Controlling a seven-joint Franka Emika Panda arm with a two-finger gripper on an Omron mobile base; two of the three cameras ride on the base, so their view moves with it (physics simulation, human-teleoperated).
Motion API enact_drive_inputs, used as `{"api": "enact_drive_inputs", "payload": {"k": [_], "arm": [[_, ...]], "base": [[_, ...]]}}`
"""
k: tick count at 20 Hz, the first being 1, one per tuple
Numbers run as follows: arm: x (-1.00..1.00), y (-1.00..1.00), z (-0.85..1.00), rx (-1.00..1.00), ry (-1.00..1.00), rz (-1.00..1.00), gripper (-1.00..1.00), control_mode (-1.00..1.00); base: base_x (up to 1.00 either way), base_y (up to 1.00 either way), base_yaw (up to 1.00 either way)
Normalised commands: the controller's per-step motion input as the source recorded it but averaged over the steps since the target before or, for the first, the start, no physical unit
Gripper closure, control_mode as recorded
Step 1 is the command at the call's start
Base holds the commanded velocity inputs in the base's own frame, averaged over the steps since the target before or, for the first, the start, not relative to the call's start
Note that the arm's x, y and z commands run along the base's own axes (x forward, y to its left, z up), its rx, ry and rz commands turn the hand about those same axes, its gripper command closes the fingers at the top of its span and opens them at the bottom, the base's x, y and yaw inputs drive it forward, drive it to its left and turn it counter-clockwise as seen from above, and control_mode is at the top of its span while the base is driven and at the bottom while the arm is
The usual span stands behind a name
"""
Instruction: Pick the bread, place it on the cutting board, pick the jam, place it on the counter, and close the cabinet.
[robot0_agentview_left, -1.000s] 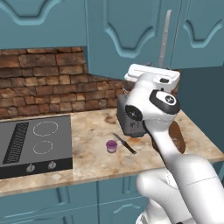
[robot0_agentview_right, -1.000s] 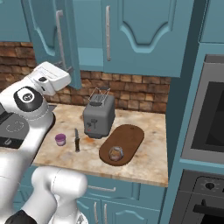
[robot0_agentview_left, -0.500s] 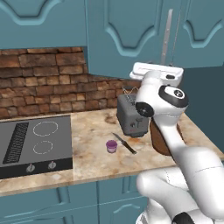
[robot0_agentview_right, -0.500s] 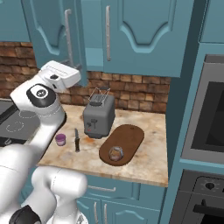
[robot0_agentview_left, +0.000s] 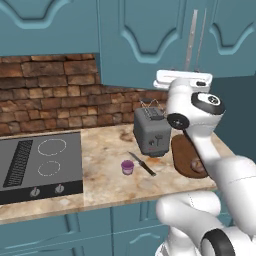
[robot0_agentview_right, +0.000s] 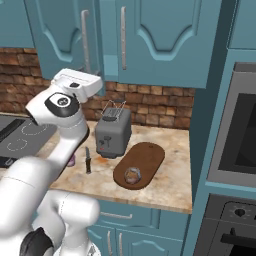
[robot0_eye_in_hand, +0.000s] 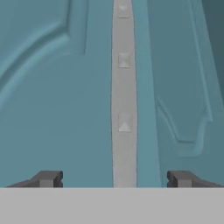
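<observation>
The jam (robot0_agentview_left: 128, 167) stands on the counter (robot0_agentview_left: 105, 185) left of a knife; in the right base view the arm half hides it. The bread (robot0_agentview_right: 132, 175) lies on the near end of the cutting board (robot0_agentview_right: 147, 155), also seen as the bread (robot0_agentview_left: 196, 163) on the cutting board (robot0_agentview_left: 181, 150). My white hand (robot0_agentview_left: 182, 78) is raised in front of the cabinet (robot0_agentview_left: 150, 35), close to its silver bar handle (robot0_agentview_left: 190, 40). In the hand view the gripper (robot0_eye_in_hand: 114, 179) is open, with the handle (robot0_eye_in_hand: 124, 87) running straight up between the fingertips (robot0_eye_in_hand: 48, 178). The door's edge shows beside the handle, so it looks slightly ajar.
A grey toaster (robot0_agentview_left: 151, 132) stands at the back of the counter beside the board, a knife (robot0_agentview_left: 142, 163) in front of it. The black stovetop (robot0_agentview_left: 37, 160) fills the left. An oven column (robot0_agentview_right: 235, 130) rises on the right, and a brick backsplash (robot0_agentview_left: 60, 95) lines the wall.
The arm has swung up and to the right, swinging the cabinet door further shut. Jam, bread, board and toaster have stayed put.
</observation>
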Motion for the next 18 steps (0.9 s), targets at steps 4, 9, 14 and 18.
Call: {"api": "enact_drive_inputs", "payload": {"k": [4, 9, 14, 18], "arm": [[0.31, -0.15, 0.0, 0.0, 0.0, 0.06, -1.0, -1.0], [0.34, -0.06, 0.0, 0.0, 0.0, 0.05, -1.0, -1.0], [0.37, -0.01, 0.0, 0.0, 0.0, 0.03, -1.0, -1.0], [0.38, -0.01, 0.0, 0.0, 0.0, 0.02, -1.0, -1.0]], "base": [[0.0, 0.0, 0.0], [0.0, 0.0, 0.0], [0.0, 0.0, 0.0], [0.0, 0.0, 0.0]]}}
